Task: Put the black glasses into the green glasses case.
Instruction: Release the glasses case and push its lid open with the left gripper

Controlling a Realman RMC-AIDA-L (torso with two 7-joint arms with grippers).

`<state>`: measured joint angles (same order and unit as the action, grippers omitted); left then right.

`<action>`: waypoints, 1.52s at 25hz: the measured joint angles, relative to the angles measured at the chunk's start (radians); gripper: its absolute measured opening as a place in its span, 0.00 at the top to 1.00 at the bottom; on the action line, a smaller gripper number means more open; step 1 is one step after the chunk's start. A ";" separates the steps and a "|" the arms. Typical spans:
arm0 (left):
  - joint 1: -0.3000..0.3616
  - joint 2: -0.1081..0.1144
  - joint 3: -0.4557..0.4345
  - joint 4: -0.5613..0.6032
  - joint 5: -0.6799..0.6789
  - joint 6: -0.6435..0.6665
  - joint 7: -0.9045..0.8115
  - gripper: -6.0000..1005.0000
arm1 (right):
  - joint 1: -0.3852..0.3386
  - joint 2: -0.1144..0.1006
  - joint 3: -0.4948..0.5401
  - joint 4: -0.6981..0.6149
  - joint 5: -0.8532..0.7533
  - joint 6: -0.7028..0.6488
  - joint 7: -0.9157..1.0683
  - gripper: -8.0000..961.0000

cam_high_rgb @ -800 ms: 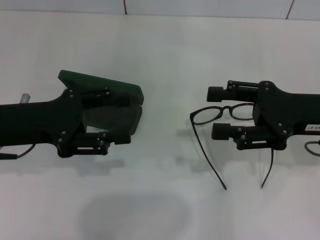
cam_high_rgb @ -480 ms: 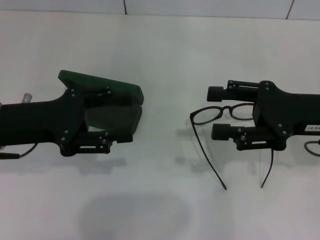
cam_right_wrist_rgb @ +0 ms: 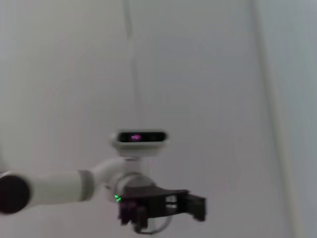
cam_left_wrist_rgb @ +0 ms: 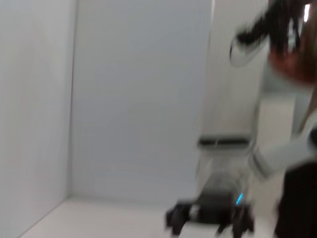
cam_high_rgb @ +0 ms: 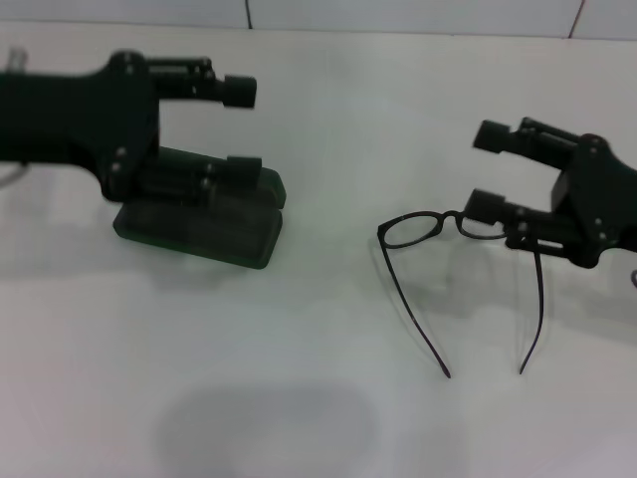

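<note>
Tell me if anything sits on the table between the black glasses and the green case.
Nothing visible does. In the head view, only bare white table separates the black glasses from the green glasses case. The left gripper hangs over the case; the right gripper is beside the glasses.

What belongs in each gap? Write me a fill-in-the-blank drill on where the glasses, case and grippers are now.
1. The black glasses lie on the table with their temple arms unfolded, on the robot's ____ side.
2. The green glasses case has its lid ____.
3. The left gripper is open above the ____.
4. The right gripper holds ____.

Missing words: right; open; case; nothing
</note>
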<state>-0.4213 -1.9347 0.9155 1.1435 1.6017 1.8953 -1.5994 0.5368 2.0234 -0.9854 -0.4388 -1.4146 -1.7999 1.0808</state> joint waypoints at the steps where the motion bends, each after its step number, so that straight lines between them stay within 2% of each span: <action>1: 0.002 -0.003 -0.001 0.065 0.036 -0.017 -0.024 0.24 | -0.011 0.000 0.000 0.001 0.012 0.005 -0.004 0.21; 2: 0.002 -0.007 -0.001 0.131 0.072 -0.034 -0.045 0.24 | -0.020 0.000 0.000 0.001 0.023 0.009 -0.006 0.21; 4: -0.014 -0.047 0.002 0.335 0.295 -0.090 -0.069 0.23 | -0.044 0.001 -0.001 0.014 0.047 0.012 -0.008 0.21; 5: -0.022 -0.060 0.004 0.380 0.356 -0.101 -0.067 0.23 | -0.055 0.002 -0.001 0.023 0.055 0.012 -0.009 0.21; 6: -0.047 -0.083 0.007 0.435 0.474 -0.115 -0.058 0.24 | -0.062 0.002 -0.001 0.030 0.061 0.011 -0.010 0.21; 8: -0.097 -0.115 0.017 0.476 0.638 -0.128 -0.048 0.24 | -0.080 0.004 -0.002 0.047 0.074 0.008 -0.013 0.21; 10: -0.138 -0.128 0.040 0.461 0.761 -0.146 -0.044 0.24 | -0.090 0.005 -0.002 0.064 0.082 0.005 -0.014 0.21; 14: -0.191 -0.132 0.127 0.360 0.937 -0.220 -0.041 0.25 | -0.098 0.006 -0.005 0.088 0.104 -0.006 -0.015 0.21; 18: -0.218 -0.142 0.188 0.271 1.029 -0.274 -0.043 0.26 | -0.107 0.006 -0.003 0.097 0.108 -0.019 -0.020 0.21; 21: -0.221 -0.150 0.216 0.239 1.065 -0.320 -0.047 0.26 | -0.108 0.006 -0.002 0.121 0.108 -0.020 -0.039 0.22; 26: -0.234 -0.150 0.233 0.199 1.092 -0.362 -0.053 0.27 | -0.118 0.005 -0.002 0.128 0.109 -0.024 -0.046 0.22; 38: -0.319 -0.153 0.236 0.007 1.165 -0.462 -0.056 0.29 | -0.135 0.002 -0.001 0.147 0.120 -0.025 -0.059 0.22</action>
<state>-0.7406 -2.0873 1.1514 1.1500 2.7662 1.4337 -1.6555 0.4019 2.0251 -0.9863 -0.2920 -1.2947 -1.8254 1.0217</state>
